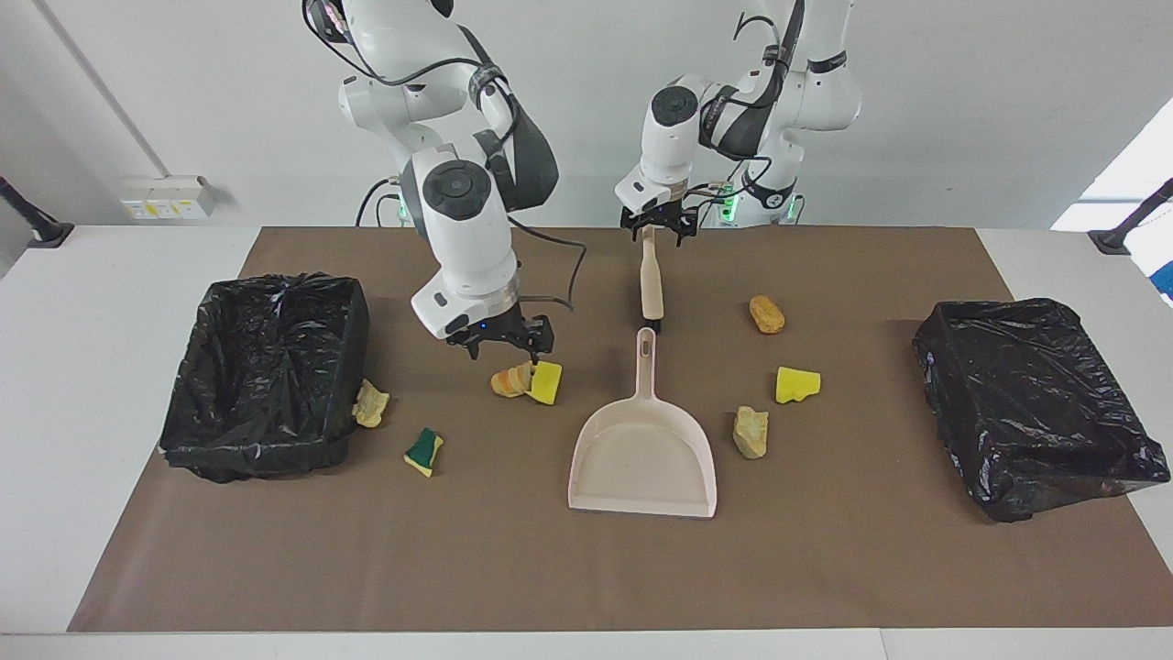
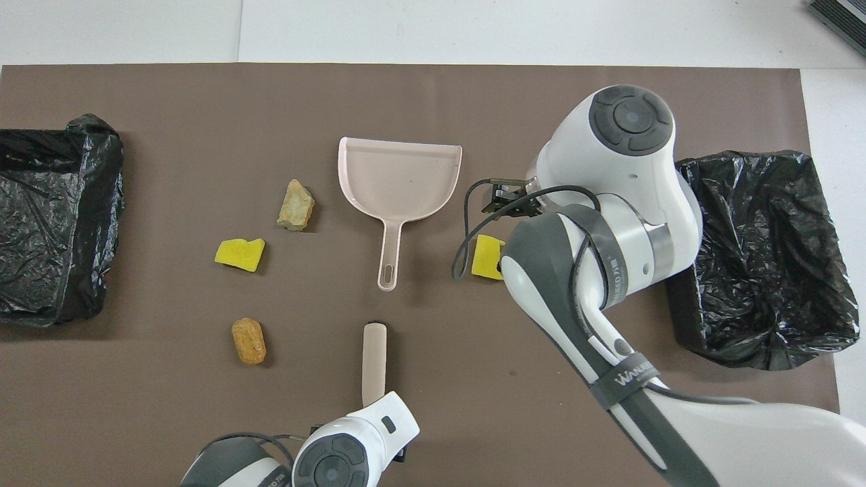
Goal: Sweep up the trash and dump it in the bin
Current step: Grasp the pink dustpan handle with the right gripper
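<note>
I get bright, even light from overhead in both views; shadows under the scraps and the dustpan [image 1: 641,454] are short and soft. Daylight washes out one upper corner of the facing view. The black bin liners [image 1: 266,371] glint faintly. Focus is sharp throughout, with no visible edge bending.

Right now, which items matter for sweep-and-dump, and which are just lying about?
Job: dustpan, brush, lined bins; trash: yellow sponges, green-yellow sponge, tan lumps, orange lumps.
Lying about: brown mat, wall socket, black stands at table edges.
</note>
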